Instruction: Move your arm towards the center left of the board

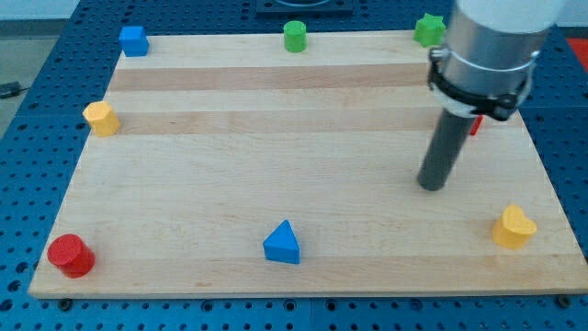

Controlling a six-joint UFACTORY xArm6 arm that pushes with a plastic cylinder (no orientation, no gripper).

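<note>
My tip (431, 187) rests on the wooden board (276, 156) at the view's right, below the arm's grey body. It touches no block. A red block (475, 125) is mostly hidden behind the rod, just up and right of the tip. A yellow heart-shaped block (513, 227) lies to the tip's lower right. A blue triangle (282, 244) sits near the bottom middle. At the left edge stands a yellow block (101, 119).
A blue cube (133, 40) is at the top left corner, a green cylinder (295, 36) at the top middle, a green star-like block (428, 30) at the top right, and a red cylinder (72, 256) at the bottom left corner. A blue pegboard surrounds the board.
</note>
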